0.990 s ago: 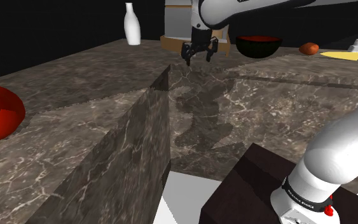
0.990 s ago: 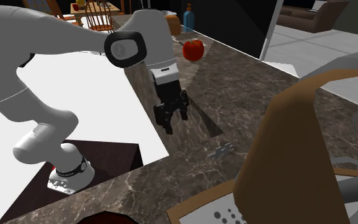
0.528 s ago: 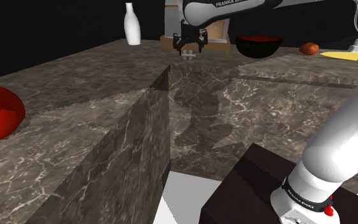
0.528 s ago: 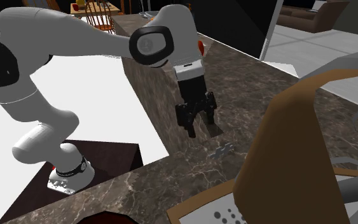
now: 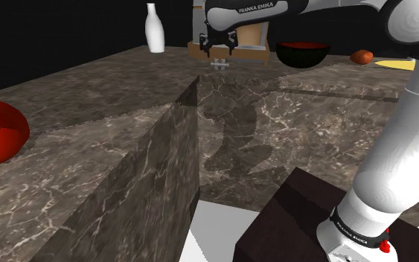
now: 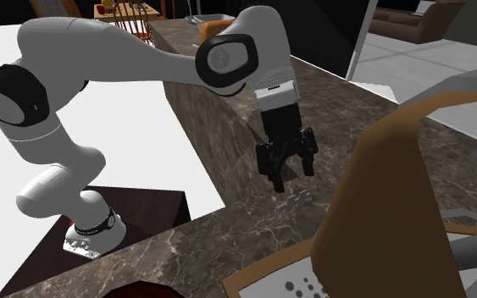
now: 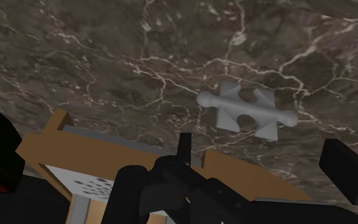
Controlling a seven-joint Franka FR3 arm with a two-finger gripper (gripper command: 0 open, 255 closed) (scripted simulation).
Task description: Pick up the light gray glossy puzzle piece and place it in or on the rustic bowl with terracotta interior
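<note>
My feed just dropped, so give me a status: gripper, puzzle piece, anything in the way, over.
Gripper open, hovering over the puzzle piece. Piece flat on the counter, not held. Brown wooden object close beside it.

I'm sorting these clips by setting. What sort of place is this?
Probably a home kitchen: a dark marble counter, wooden dining chairs beyond it, and a bowl and white bottle standing on the counter.

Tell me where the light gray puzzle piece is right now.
The puzzle piece lies flat on the dark marble counter, just below the gripper, beside the brown panel at the second exterior view's right.
</note>
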